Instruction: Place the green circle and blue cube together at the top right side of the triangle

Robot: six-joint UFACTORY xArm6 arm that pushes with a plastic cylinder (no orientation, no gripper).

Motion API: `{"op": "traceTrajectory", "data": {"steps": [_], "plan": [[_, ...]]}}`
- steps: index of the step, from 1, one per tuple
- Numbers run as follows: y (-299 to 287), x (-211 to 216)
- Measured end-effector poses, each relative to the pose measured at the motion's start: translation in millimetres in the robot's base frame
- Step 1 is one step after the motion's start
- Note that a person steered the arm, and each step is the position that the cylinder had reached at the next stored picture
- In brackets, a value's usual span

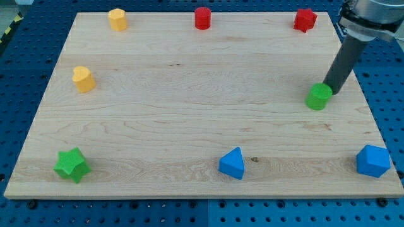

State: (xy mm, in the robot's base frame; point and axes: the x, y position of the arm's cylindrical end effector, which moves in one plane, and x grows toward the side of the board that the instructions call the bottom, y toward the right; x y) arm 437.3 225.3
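Note:
The green circle [319, 97] sits near the board's right edge, at mid height. My tip [331, 91] is just to its upper right, touching or almost touching it. The blue cube [372, 161] sits at the bottom right corner. The blue triangle [232, 163] sits at the bottom, right of centre. The rod [342, 60] slants up to the top right corner of the view.
A green star [71, 165] is at the bottom left. A yellow block [83, 79] is at the left, another yellow block [117, 19] at the top left. A red cylinder [202, 17] is at top centre, a red block [304, 20] at top right.

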Motion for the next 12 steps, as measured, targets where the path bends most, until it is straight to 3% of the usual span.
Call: {"op": "traceTrajectory", "data": {"steps": [2,4,6,8,12], "plan": [[-46,42],[41,90],[55,159],[65,181],[38,180]]}}
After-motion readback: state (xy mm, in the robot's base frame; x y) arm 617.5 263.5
